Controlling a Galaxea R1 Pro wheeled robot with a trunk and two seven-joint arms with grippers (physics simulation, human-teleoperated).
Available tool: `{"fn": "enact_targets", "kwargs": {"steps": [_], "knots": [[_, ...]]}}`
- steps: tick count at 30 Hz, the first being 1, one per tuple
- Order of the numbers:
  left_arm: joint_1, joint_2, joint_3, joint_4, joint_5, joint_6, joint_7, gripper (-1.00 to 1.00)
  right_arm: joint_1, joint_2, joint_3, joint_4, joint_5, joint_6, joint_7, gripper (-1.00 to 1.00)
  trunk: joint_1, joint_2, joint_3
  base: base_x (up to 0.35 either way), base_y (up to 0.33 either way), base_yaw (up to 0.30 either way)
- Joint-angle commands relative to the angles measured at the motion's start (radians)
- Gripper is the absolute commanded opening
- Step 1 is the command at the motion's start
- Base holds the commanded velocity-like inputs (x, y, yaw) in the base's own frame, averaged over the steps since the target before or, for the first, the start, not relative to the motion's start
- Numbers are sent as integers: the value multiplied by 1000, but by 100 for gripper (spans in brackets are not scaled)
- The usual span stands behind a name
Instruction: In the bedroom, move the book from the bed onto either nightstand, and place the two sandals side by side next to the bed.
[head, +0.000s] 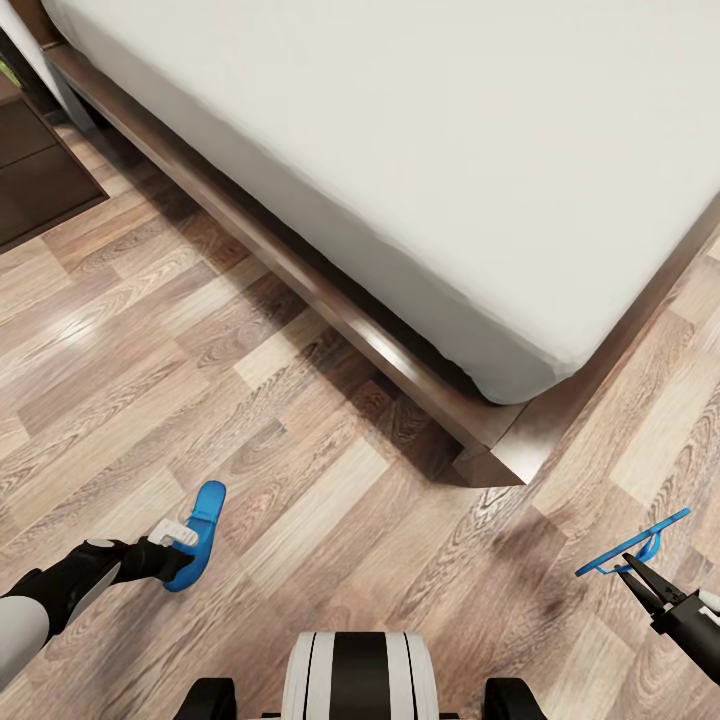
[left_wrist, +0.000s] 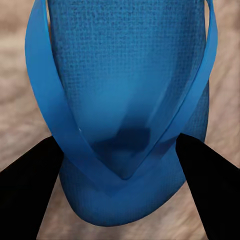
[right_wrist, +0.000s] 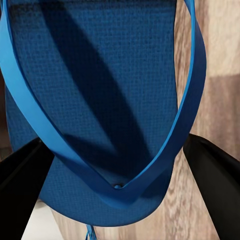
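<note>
**Holding both sandals near the bed corner: the risks from here**

Gripping one blue sandal each, the two arms hang over the wood floor (head: 300, 480) near the foot corner of the bed (head: 500, 455). The left gripper (head: 180, 540) is at the near left and has the left sandal (head: 200, 530), which looks to be at or just above the floor. In the left wrist view, the dark fingers (left_wrist: 30, 175) stand on both sides of the thong straps (left_wrist: 45, 100), nearly closed on them. The right gripper (head: 635, 568) is at the near right; it carries the right sandal (head: 632, 545) lifted in the air, seen almost edge-on. The right fingers (right_wrist: 215, 175) also pinch around the strap (right_wrist: 190, 110).

The book is not to be seen on the visible part of the mattress (head: 400, 150). A dark nightstand (head: 40, 180) is at the far left.

The main risk is probably the thin hold. A strap is flexible, so a sandal may swing, twist or slip out during a move, and then land tilted or upside down. The two sandals are now well apart, so they could end not parallel or not close together. A low arm could also hit the bed frame corner.
</note>
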Motion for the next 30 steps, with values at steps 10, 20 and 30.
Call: {"fn": "enact_targets", "kwargs": {"steps": [10, 20, 30], "knots": [[0, 0, 0, -2, 6, 13, 0, -100, 0, 0, -6, 0, 5, 12, 4, -100, 0, 0, -1, 0, 0, 0], [0, 1, 0, -2, 6, 7, 0, -100, 0, 0, -5, 2, 5, 11, 4, -100, 0, 0, -1, 0, 0, 0], [0, 2, 0, -2, 6, 5, -1, -100, 0, 1, -5, 2, 5, 10, 4, -100, 0, 0, -1, 0, 0, 0]]}}
